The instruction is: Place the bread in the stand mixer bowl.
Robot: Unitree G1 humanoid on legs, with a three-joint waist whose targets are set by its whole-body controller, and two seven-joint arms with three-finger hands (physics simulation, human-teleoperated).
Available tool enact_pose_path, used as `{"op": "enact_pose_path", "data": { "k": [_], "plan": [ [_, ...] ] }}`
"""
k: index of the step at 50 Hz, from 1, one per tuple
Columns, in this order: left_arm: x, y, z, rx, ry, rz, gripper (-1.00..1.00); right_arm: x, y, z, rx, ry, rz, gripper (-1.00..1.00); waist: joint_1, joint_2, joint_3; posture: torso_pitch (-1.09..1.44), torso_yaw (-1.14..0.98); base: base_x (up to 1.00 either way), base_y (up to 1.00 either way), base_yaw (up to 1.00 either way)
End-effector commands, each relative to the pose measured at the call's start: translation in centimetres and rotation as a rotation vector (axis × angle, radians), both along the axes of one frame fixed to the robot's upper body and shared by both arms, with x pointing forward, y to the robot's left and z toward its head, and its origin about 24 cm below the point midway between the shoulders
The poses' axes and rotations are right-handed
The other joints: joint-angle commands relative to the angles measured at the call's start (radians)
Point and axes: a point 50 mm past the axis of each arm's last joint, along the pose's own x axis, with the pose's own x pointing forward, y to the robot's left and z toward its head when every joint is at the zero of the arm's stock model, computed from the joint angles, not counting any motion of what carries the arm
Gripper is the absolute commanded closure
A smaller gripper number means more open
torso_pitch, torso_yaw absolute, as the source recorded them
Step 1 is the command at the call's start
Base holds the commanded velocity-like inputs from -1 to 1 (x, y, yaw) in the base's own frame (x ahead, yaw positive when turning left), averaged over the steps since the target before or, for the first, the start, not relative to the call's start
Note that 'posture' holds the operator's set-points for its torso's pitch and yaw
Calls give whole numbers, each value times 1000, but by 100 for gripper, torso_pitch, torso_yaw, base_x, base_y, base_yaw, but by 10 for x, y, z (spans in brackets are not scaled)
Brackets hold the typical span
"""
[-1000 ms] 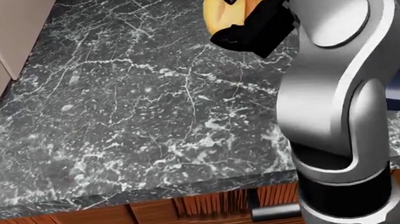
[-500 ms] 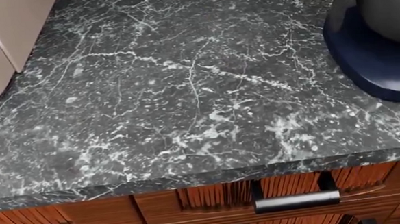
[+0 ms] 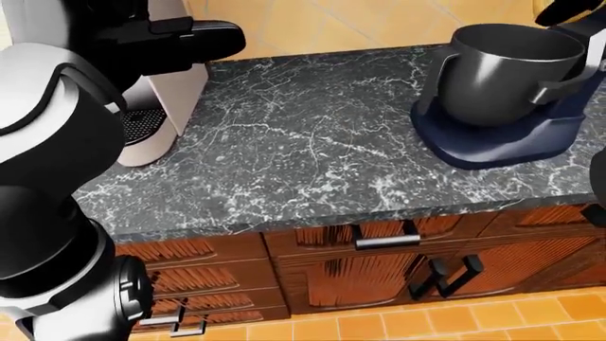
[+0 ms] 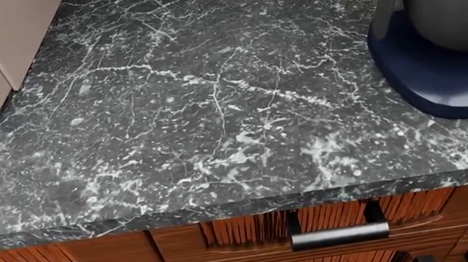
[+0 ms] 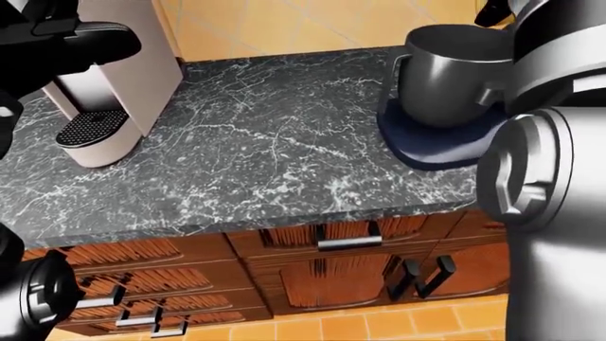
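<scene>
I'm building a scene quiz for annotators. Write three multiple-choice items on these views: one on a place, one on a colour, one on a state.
1. In the left-eye view, where does the stand mixer bowl sit on the countertop?
A. right end
B. left end
C. middle

2. What colour is the mixer base under the bowl?
A. red
B. dark blue
C. white

3. What does the visible part of the bowl's inside show?
A. bread
B. water
C. nothing in it

Answers:
1. A, the bowl stands at the view's right, and the coffee machine at the left.
2. B, the base is navy against the black marble.
3. C, only bare dark metal shows inside the rim; the bottom is hidden.
</scene>
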Motion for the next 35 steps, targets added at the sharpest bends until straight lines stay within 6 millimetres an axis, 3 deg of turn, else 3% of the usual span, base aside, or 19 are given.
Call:
{"op": "enact_pose_path", "data": {
  "k": [1, 17, 26, 35],
  "plan": [
    [-7, 2, 12, -13, -68, 6, -100, -10, 7, 25, -74, -85, -5, 100, 2, -8, -31, 0, 0, 0, 0, 0],
    [-8, 2, 13, -14, -70, 4, -100, -2, 13, 18, -265, -145, -19, 100, 6, -12, -33, 0, 0, 0, 0, 0],
    [-6, 3, 12, -15, -70, 4, -100, 12, 18, -5, -287, -137, 22, 100, 9, -17, -37, 0, 0, 0, 0, 0],
    [-6, 2, 12, -13, -70, 4, -100, 12, 20, -3, -307, -148, 24, 100, 12, -17, -38, 0, 0, 0, 0, 0]
  ]
}}
